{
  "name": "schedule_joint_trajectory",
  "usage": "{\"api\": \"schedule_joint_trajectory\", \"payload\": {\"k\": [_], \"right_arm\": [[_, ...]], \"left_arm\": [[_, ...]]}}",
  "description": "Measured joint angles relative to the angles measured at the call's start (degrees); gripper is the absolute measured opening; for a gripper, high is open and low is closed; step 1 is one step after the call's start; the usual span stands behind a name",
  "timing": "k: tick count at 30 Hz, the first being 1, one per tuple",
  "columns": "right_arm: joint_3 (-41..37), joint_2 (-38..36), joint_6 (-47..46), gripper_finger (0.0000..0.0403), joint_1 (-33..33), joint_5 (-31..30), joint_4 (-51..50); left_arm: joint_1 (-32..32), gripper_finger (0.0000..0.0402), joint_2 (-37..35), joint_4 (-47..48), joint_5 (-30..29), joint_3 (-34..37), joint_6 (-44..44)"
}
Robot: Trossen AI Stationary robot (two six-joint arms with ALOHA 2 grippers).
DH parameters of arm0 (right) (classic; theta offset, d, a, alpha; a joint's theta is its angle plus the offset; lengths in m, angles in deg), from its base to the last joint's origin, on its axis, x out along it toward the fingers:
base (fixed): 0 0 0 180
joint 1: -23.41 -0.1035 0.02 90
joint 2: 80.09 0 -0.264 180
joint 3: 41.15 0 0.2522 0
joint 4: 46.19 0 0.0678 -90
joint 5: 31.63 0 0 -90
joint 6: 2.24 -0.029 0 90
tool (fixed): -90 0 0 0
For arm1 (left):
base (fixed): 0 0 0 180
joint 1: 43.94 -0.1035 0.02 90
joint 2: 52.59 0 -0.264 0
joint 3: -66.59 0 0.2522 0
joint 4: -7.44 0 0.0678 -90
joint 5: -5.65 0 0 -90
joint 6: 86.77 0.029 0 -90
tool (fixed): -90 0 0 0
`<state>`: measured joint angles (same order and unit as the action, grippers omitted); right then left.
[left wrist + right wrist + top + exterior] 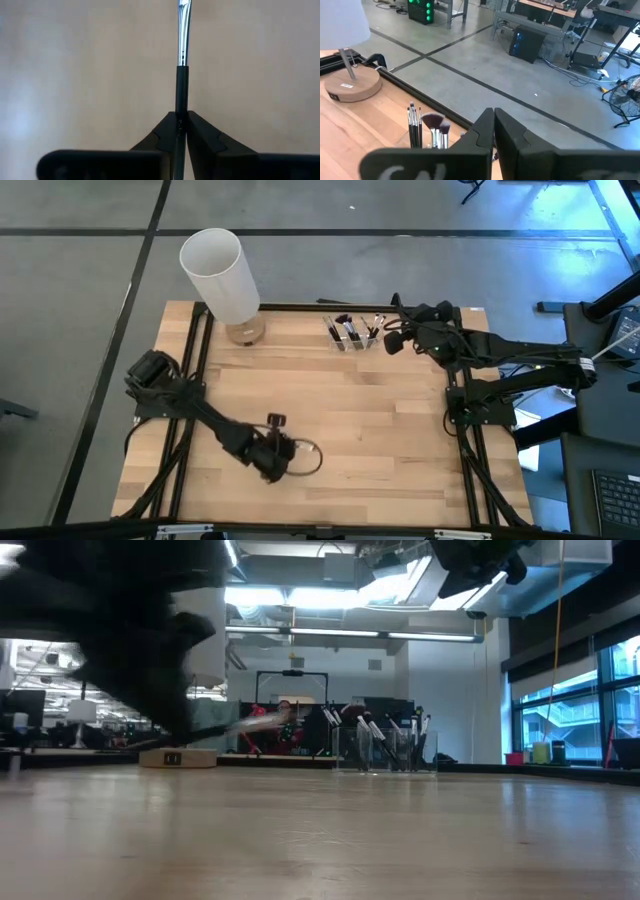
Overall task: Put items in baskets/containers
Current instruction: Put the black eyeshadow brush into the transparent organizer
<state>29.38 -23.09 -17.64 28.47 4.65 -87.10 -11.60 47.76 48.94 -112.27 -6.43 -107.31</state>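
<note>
My left gripper (283, 458) is at the table's near left part, shut on a makeup brush (181, 50) with a black handle and a silver ferrule. In the low view this brush (245, 724) slants out from the dark hand. The clear organizer (355, 335) stands at the table's far edge with several brushes (427, 127) upright in it. My right gripper (494, 131) hovers shut beside and above the organizer, holding nothing. My left gripper pinches the brush's black handle (181, 112) between its two fingers, which lie along the brush rather than across it. The ferrule end sticks out ahead of the fingertips. The gripper slants downward, and in the low view the brush looks lifted off the table.
A tall white lamp shade (212, 272) on a round wooden base (350, 85) stands at the far left of the table. Black frame rails (195, 350) run along the table's left, far and right edges. Bare wood (360, 430) lies between the two arms.
</note>
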Motion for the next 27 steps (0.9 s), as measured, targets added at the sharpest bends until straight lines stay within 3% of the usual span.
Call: {"api": "schedule_joint_trajectory", "payload": {"k": [6, 12, 19, 27], "right_arm": [[0.0, 1.26, -0.01, 0.0014, 0.0, 2.02, 2.03], [0.09, 8.1, -0.72, 0.0014, 0.0, 9.11, 4.44], [0.0, 21.55, -4.33, 0.0014, -0.02, 21.77, -2.81], [0.0, 26.89, -7.95, 0.0014, 0.4, 24.14, -5.1]], "left_arm": [[-4.05, 0.0032, -1.61, -0.74, -9.06, -0.02, -1.29], [-9.75, 0.0034, -2.39, -3.44, -15.93, -0.04, -1.47], [-16.75, 0.0035, -2.44, -7.03, -11.64, -0.07, -0.48], [-21.06, 0.0036, -2.5, -3.99, -11.35, -0.07, 0.45]]}}
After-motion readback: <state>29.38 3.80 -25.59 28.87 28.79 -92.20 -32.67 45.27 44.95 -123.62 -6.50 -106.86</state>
